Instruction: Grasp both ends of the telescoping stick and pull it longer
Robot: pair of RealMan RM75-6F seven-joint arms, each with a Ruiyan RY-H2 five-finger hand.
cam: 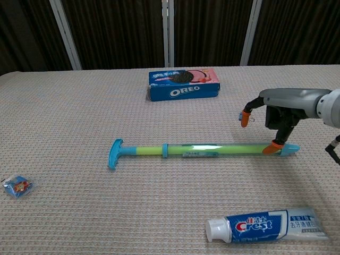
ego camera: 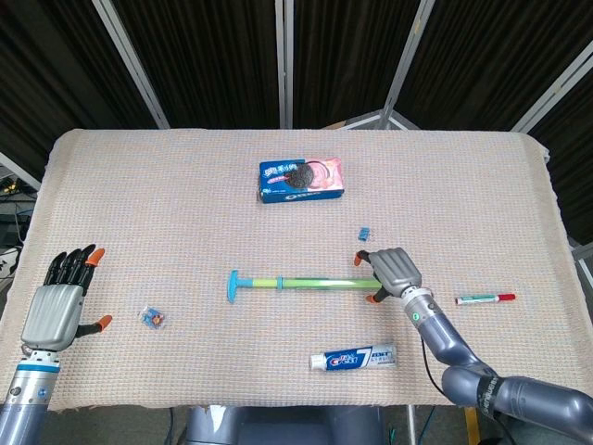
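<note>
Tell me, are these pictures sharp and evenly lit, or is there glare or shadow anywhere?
Head view: even overhead light, sharp, faint shadows under the telescoping stick and right hand. Chest view: crisp too, a pale sheen along the stick's clear barrel, and the dark curtains behind show only dim folds.

right hand (ego camera: 393, 269) covers the telescoping stick (ego camera: 306, 282) tip in head view; contact unclear. Left hand (ego camera: 61, 301) outside chest view.

Right hand (ego camera: 394, 272) palm-down at mid-table, fingers arched apart; left hand (ego camera: 60, 306) level, fingers spread.
</note>
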